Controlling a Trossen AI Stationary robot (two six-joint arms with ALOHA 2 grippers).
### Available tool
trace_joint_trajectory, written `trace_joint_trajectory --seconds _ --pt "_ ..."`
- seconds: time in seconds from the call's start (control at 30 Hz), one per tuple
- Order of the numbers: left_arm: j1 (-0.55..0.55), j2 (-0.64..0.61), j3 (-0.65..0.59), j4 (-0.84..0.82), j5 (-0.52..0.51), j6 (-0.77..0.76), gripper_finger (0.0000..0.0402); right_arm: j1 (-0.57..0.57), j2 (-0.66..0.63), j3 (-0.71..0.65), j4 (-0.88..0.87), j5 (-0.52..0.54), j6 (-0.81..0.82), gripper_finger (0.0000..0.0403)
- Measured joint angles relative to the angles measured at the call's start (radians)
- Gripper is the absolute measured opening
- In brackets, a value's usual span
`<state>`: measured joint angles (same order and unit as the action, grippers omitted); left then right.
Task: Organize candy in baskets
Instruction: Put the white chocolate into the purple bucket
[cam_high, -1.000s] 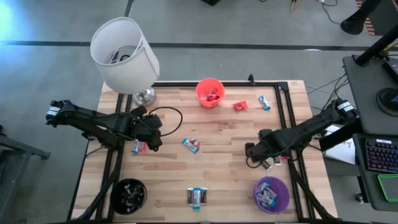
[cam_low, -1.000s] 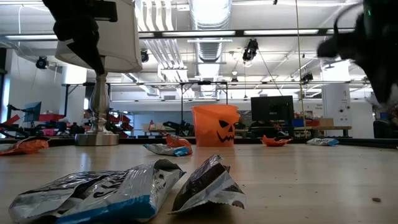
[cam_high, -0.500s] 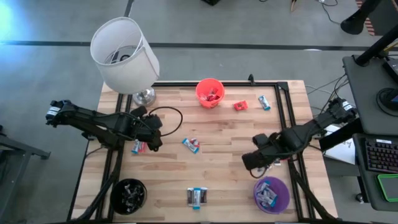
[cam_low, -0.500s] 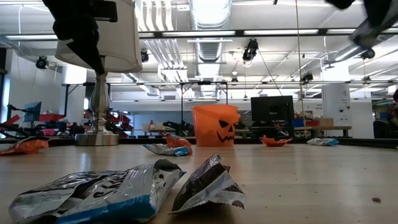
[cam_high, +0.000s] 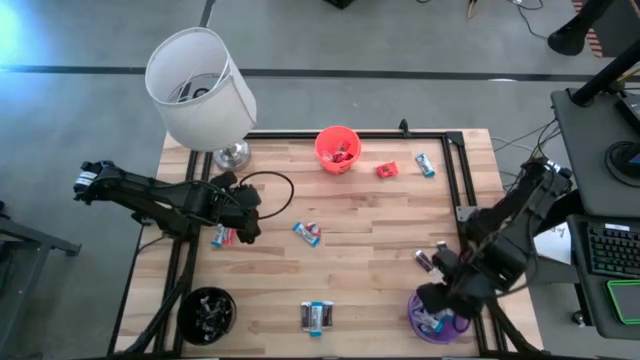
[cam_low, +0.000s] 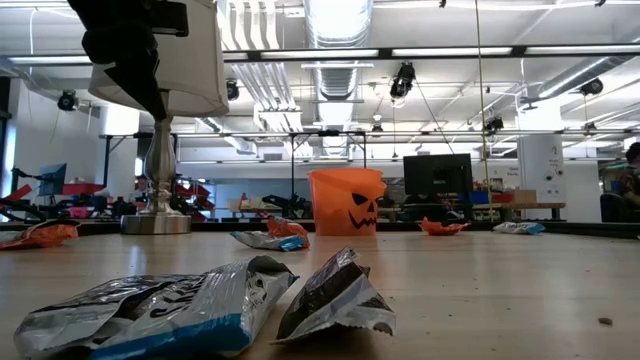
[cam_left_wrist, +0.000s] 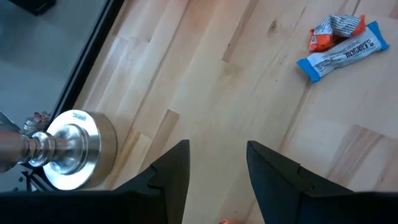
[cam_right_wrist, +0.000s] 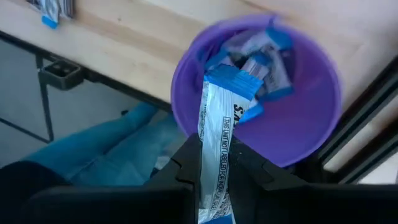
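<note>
My right gripper (cam_high: 438, 298) hangs over the purple basket (cam_high: 440, 314) near the table's right near corner, shut on a blue-and-white candy (cam_right_wrist: 221, 134). The purple basket (cam_right_wrist: 311, 118) holds several blue and silver candies. My left gripper (cam_high: 247, 218) is open above the table's left middle, next to a red-and-blue candy (cam_high: 225, 236); in its wrist view the fingers (cam_left_wrist: 169, 174) touch nothing. The orange-red basket (cam_high: 337, 148) stands at the far middle and the black basket (cam_high: 207, 312) at the near left. Loose candies lie at mid table (cam_high: 307, 233), the near middle (cam_high: 317, 317) and the far right (cam_high: 426, 164). My right gripper pinches the blue-and-white candy between its two fingers (cam_right_wrist: 186, 177), coming from above and pointing down. The wrapper's long free end (cam_right_wrist: 230, 84) sticks out past the fingertips, over the purple basket's mouth. The candy is lifted clear of table and basket.
A white lampshade (cam_high: 200, 88) on a metal base (cam_left_wrist: 71, 149) stands at the far left corner. A black frame rail (cam_high: 455, 190) runs along the table's right side. A red candy (cam_high: 387, 170) and a dark candy (cam_high: 427, 260) lie on the right half.
My right gripper has swung from the table's right middle toward the near edge and now stands over the purple basket, carrying the blue-and-white candy lifted clear. It has dropped out of the low view.
</note>
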<state>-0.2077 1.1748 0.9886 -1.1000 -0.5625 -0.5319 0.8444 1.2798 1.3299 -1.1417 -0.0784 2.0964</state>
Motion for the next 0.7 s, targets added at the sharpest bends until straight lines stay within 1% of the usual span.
trace_joint_trajectory --seconds 0.17,0.27,0.37,0.5,0.6,0.7 --pt "0.000 0.000 0.000 0.000 0.000 0.032 0.0142 0.049 0.041 -0.007 0.105 0.000 0.008 0.0043" --pt "0.000 0.000 0.000 0.000 0.000 0.045 0.0142 0.057 0.072 -0.007 0.126 -0.001 -0.011 0.0043" --pt "0.000 0.000 0.000 0.000 0.000 0.052 0.0142 0.057 0.099 -0.008 0.067 0.000 -0.020 0.0043" --pt "0.000 0.000 0.000 0.000 0.000 0.053 0.0142 0.057 0.116 -0.008 -0.066 -0.001 0.036 0.0047" --pt "0.000 0.000 0.000 0.000 0.008 0.053 0.0142 0.057 0.117 -0.008 -0.083 -0.001 0.047 0.0061" --pt "0.000 0.000 0.000 0.001 0.029 0.047 0.0142 0.056 0.115 -0.008 -0.084 0.000 0.040 0.0087"
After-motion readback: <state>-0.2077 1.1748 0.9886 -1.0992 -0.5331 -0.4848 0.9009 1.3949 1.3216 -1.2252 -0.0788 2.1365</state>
